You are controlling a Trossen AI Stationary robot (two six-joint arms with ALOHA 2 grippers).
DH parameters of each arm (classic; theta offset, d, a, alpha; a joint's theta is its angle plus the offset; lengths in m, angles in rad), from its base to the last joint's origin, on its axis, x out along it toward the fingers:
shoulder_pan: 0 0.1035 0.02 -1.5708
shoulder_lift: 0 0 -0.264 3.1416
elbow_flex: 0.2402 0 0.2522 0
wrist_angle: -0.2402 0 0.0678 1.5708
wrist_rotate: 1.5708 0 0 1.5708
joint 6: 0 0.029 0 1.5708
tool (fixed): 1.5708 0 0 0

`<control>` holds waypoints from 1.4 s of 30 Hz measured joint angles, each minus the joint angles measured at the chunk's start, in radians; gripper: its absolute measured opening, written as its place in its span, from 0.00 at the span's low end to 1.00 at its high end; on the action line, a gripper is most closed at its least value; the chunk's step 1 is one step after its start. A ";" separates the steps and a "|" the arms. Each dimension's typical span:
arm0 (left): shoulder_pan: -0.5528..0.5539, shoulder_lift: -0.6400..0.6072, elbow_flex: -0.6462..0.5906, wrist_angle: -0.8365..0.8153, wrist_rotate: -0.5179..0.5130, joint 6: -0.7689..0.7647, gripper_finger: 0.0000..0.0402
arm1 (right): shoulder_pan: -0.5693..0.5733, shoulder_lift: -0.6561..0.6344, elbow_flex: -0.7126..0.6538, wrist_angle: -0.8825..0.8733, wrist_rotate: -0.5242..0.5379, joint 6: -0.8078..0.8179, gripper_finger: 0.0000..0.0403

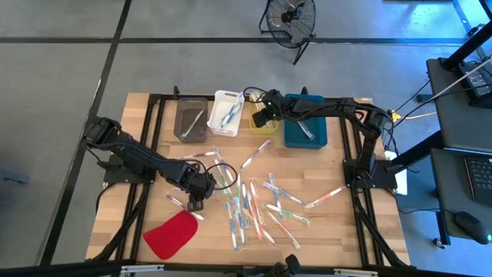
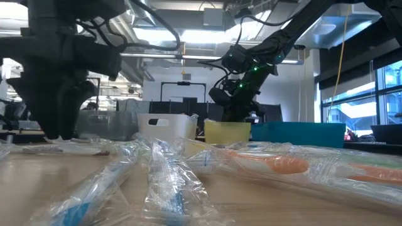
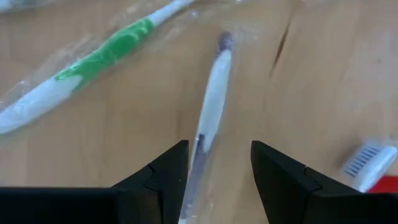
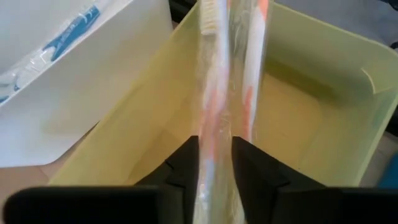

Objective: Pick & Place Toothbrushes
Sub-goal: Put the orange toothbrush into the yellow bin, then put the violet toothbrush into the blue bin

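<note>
Several wrapped toothbrushes lie scattered on the wooden table. My left gripper hangs open, pointing down over a white-and-purple toothbrush that lies flat on the wood. That brush runs between the two fingers, and I see no touch. In the high view this gripper is left of the pile. My right gripper is at the far side over the yellow bin, opening around an orange toothbrush in a clear wrapper. My right gripper is letting go of the wrapped orange toothbrush, its handle part still between the two fingers. The fingers slant down from the table's right side and lie along the brush. The brush sticks out ahead of them, bristle end farthest, over the yellow bin.
Along the far edge stand a grey bin, a white bin holding blue toothbrushes, the yellow bin and a teal bin. A flat red piece lies near the front left. A green toothbrush lies beside my left gripper.
</note>
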 joint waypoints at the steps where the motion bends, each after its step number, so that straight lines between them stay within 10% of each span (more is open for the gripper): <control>1: -0.005 0.000 0.000 0.000 0.000 0.014 0.42 | 0.000 0.000 0.000 0.000 0.000 -0.002 0.26; 17: -0.030 0.014 -0.019 0.046 -0.125 0.074 0.42 | -0.024 -0.031 0.001 -0.006 -0.240 -0.054 0.51; 42: -0.030 0.063 -0.057 0.076 -0.095 0.047 0.41 | 0.028 -0.353 0.003 -0.358 -0.205 -0.181 0.22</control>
